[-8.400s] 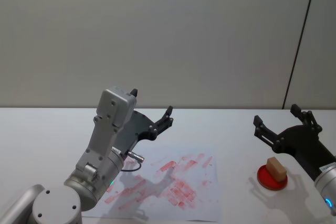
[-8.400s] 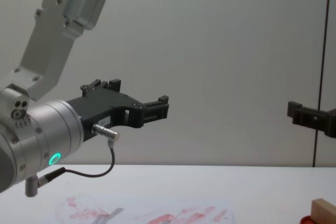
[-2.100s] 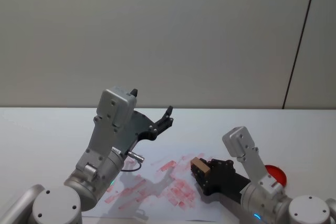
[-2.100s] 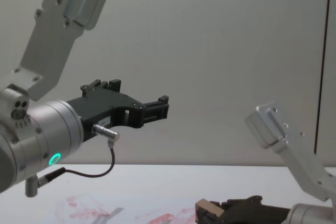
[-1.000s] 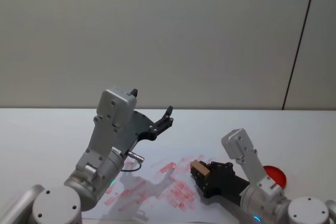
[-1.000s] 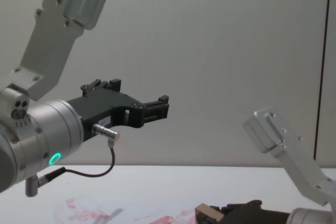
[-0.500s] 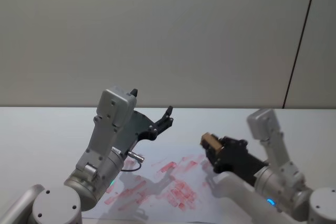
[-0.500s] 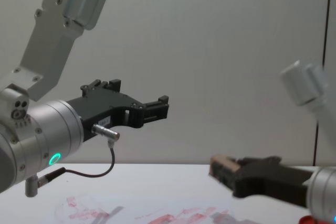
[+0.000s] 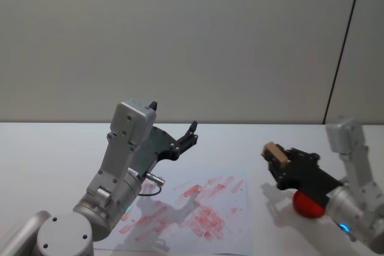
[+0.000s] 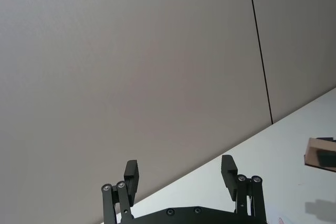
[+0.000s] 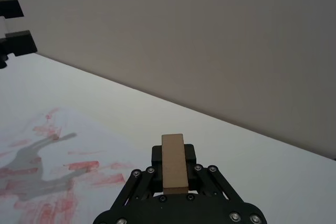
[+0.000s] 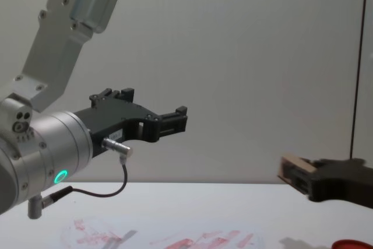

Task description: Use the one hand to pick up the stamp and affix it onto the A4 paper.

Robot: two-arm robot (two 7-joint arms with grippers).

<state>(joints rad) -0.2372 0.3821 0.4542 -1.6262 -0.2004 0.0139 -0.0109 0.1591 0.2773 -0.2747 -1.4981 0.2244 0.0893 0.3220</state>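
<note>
My right gripper (image 9: 279,160) is shut on the stamp (image 9: 275,151), a pale tan wooden block, and holds it in the air just right of the A4 paper (image 9: 235,223). The same stamp (image 11: 174,164) juts out between the black fingers in the right wrist view, and in the chest view the stamp (image 12: 293,171) hangs above the table. The white A4 paper (image 11: 37,129) lies flat, smeared with red ink marks. My left gripper (image 9: 174,120) hovers open and idle above the paper's far left part.
A red rounded ink pad (image 9: 307,205) sits on the white table (image 9: 48,148) right of the paper, partly under my right arm. A plain grey wall stands behind the table.
My right gripper has lifted the stamp off the paper's right part and carried it to the right, past the paper's right edge. The left arm has not moved.
</note>
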